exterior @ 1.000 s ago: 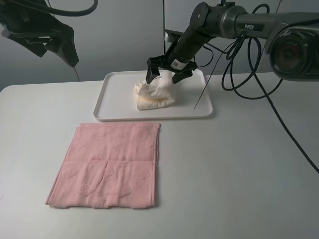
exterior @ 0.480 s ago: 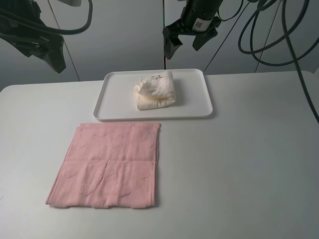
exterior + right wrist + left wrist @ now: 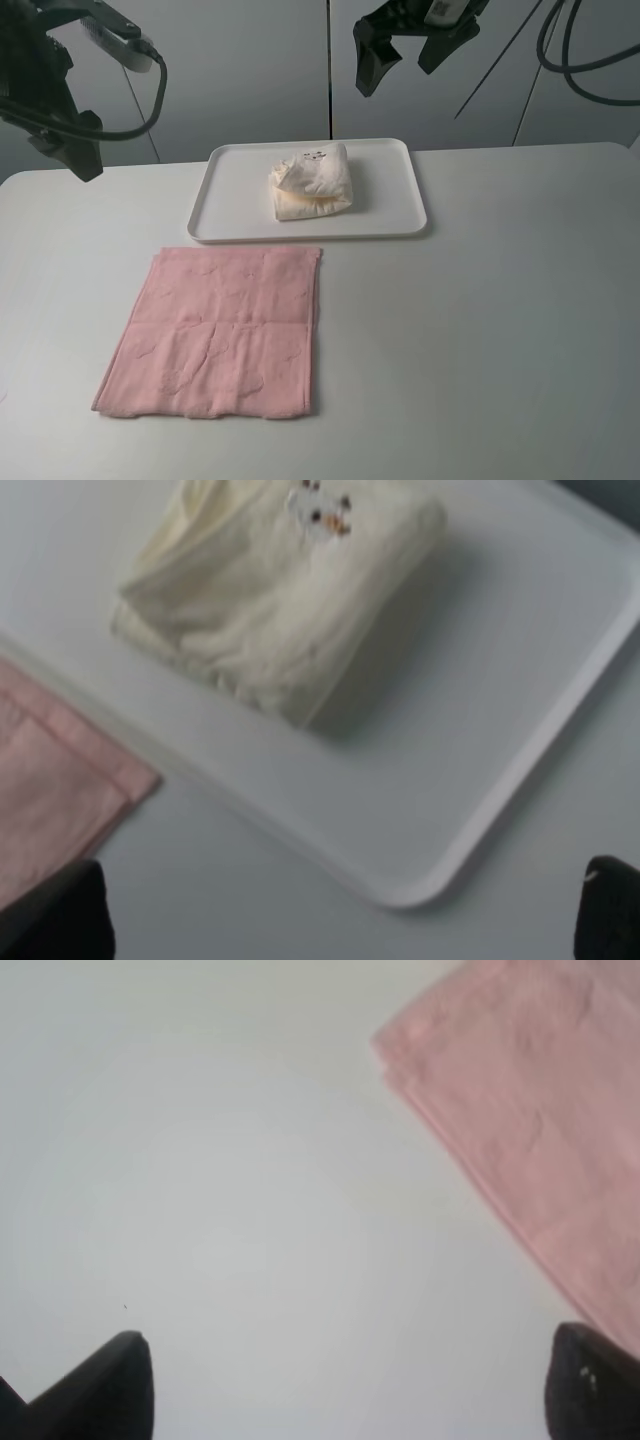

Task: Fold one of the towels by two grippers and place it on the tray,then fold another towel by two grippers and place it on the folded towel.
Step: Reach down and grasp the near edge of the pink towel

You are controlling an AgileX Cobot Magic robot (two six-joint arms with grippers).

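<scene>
Your cream towel point(image 3: 311, 182) is folded into a chunky bundle and sits on the tray point(image 3: 235, 215), roughly in the middle and a bit toward the back rim. Its little printed label faces up. The fold's kinda loose, with one side bulging and layers showing along the near edge. The tray is at the back of the table point(image 3: 500, 320).

Just in front of the tray you've got the pink towel point(image 3: 220, 335), lying flat on the table. Its far edge is near the tray's front rim but not touching it.

Your right gripper point(image 3: 397, 74) hangs in the air high above the tray's right side, well clear of the cream towel. Its fingers are spread wide and holding nothing. Its wrist cam looks down on the bundle and a corner of the pink towel.

Your left gripper point(image 3: 350, 1390) is up over bare table off the pink towel's left side. Its fingers are wide apart too, also holding nothing.
</scene>
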